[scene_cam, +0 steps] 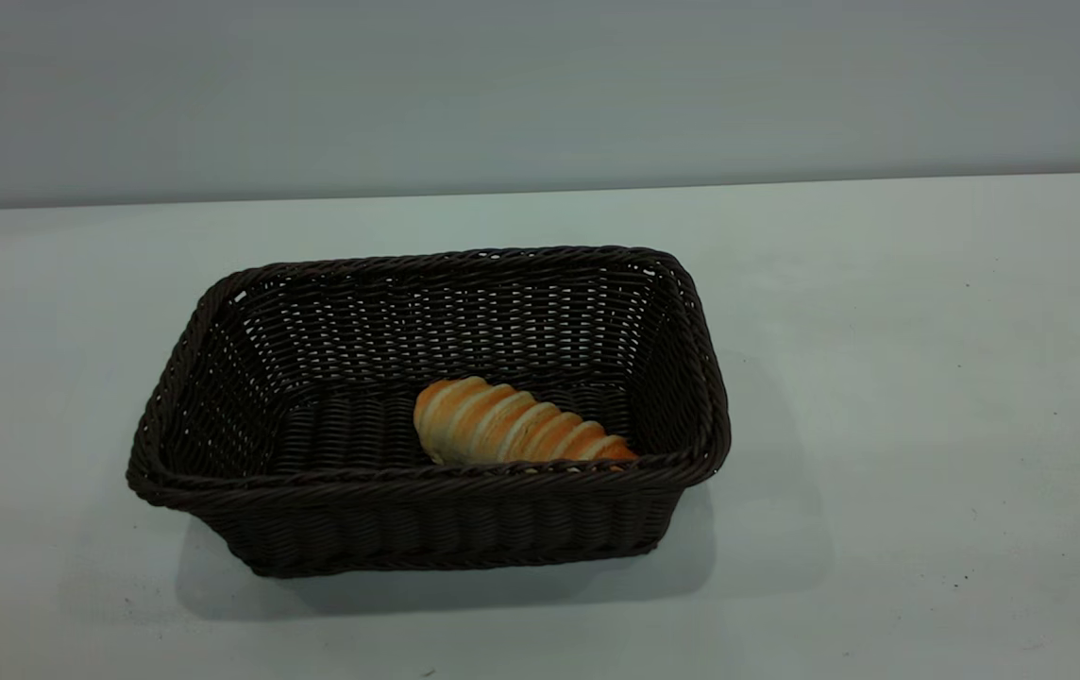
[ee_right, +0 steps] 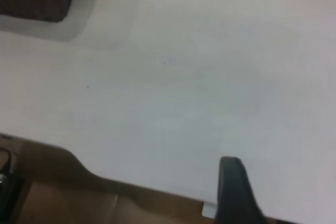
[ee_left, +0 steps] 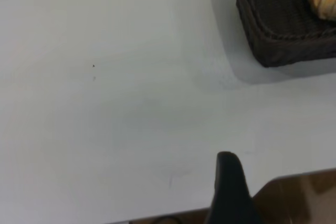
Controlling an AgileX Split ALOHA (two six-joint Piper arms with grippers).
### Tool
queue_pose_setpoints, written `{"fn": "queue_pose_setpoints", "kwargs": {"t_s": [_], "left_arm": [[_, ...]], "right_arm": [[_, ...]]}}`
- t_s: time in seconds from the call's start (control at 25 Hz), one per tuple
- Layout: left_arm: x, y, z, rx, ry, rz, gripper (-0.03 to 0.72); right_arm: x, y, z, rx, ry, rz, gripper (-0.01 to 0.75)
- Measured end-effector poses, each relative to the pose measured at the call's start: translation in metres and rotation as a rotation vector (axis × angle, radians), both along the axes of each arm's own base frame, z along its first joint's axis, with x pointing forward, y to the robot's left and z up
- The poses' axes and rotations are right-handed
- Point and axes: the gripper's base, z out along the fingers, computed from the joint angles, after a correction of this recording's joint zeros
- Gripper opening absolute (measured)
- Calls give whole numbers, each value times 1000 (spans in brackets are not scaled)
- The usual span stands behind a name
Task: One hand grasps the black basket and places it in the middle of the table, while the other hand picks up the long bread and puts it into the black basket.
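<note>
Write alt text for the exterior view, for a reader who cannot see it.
A black basket sits near the middle of a white-grey table, and a long bread lies inside it on the basket floor, against the near wall toward the right end. No arm or gripper appears in this view.

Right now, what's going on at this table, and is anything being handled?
Nothing is being held. The dark woven rectangular basket stands on the plain white tabletop, with the small golden-orange ridged loaf lying inside, near its front wall. Neither arm shows in the exterior view. Each wrist view shows only one black finger, left and right, near the table's edge, well away from the basket.
</note>
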Motion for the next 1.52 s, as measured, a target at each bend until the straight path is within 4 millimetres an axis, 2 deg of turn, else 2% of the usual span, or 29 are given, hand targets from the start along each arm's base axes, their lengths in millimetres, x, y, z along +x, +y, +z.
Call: {"fn": "queue_pose_setpoints", "kwargs": {"t_s": [0.56,0.88,1.2,1.52], "left_arm": [[4,1,-8,3,17,28,567],[4,1,-8,3,17,28,567],[5,1,-8,4,12,26,567],[-2,0,-9,0,-30,158,567]], "right_arm": [[1,0,-1,10,-2,-9,440],[-13,-2,1,27,-101,-9,440],[-14,-2,1,32,-106,-10,440],[-14,-2,1,36,-106,-51,440]]}}
